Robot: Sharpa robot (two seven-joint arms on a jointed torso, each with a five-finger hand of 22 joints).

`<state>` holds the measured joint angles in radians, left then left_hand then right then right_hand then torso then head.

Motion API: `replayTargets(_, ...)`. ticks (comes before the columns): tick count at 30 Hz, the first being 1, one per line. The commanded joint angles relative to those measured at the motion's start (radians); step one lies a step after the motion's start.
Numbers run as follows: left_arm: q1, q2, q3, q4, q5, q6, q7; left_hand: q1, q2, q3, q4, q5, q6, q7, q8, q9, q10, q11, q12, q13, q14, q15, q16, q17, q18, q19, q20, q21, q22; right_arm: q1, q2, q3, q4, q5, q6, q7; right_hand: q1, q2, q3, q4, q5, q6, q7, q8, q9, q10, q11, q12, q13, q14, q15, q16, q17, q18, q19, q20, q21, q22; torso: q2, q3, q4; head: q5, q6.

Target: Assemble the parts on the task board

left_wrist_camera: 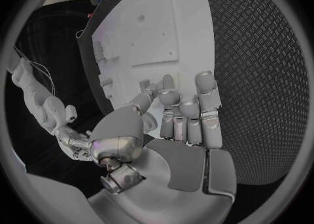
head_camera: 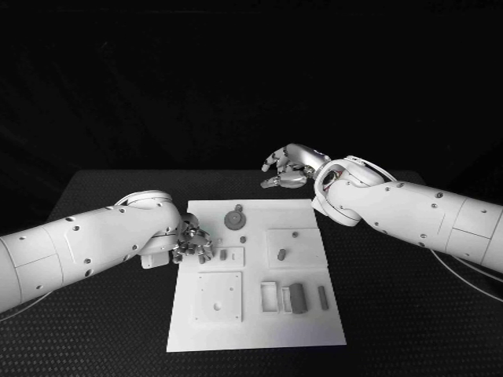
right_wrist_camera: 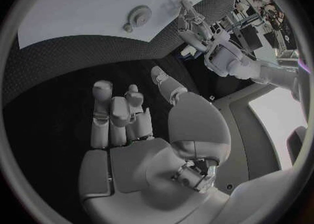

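Note:
The white task board (head_camera: 257, 330) lies in the middle of the table. On it are grey parts: a round piece (head_camera: 236, 218) near the far end, a short peg (head_camera: 282, 254) in a square plate, and a thick block and a thin bar towards the near end. My left hand (head_camera: 192, 245) hangs over the board's left edge, fingers bent down beside a small plate (head_camera: 225, 255); in the left wrist view its fingers (left_wrist_camera: 186, 114) hold nothing. My right hand (head_camera: 291, 169) hovers past the board's far edge, above the table, with its fingers (right_wrist_camera: 114, 116) loosely bent and empty.
Black textured table (head_camera: 410, 314) surrounds the board on all sides. A square plate with holes (head_camera: 220, 297) sits at the board's near left. The right wrist view shows the board (right_wrist_camera: 72, 4), the round piece (right_wrist_camera: 139, 13) and my left hand (right_wrist_camera: 190, 22).

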<state>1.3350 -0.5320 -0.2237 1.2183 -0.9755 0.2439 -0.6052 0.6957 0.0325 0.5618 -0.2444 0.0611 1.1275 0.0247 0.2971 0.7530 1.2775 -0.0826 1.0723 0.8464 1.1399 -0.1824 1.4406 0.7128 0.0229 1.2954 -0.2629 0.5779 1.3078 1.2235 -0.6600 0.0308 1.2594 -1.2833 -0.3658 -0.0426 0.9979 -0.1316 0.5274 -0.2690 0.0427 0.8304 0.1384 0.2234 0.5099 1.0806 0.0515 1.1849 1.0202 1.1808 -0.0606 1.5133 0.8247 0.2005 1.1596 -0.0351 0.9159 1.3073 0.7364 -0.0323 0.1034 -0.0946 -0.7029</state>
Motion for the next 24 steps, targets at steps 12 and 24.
replayTargets(12,0.0,0.005,0.0,-0.006,-0.025,0.013,0.001,0.083,0.069,0.023,-0.046,0.159,-0.001,0.005,0.013,-0.002,-0.003,0.0,0.009,-0.005,-0.003,0.002,0.005,-0.004,0.008,-0.004,-0.004,-0.001,0.02,-0.001,0.0,0.0,0.001,-0.002,0.01,0.003,0.0,0.009,-0.001,-0.005,0.007,-0.018,0.026,-0.003,0.0,-0.008,-0.001,-0.001,-0.002,-0.004,0.002,-0.006,-0.001,0.061,0.002,-0.002,-0.005,0.014,0.0,0.0009,-0.0005,0.0,-0.001)
replayTargets(24,0.0,0.01,0.0,-0.005,-0.028,0.028,0.004,0.088,0.063,0.016,-0.044,0.151,0.001,0.004,0.016,-0.003,-0.002,0.0,0.01,-0.005,-0.002,0.002,0.006,-0.004,0.006,-0.004,-0.003,0.0,0.02,-0.001,-0.001,0.0,0.001,-0.002,0.01,0.003,0.0,0.009,-0.001,-0.005,0.007,-0.018,0.026,-0.003,0.0,-0.008,-0.001,-0.001,-0.002,-0.004,0.002,-0.006,-0.001,0.061,0.002,-0.002,-0.005,0.014,0.0,0.0018,-0.0008,0.0,-0.002)
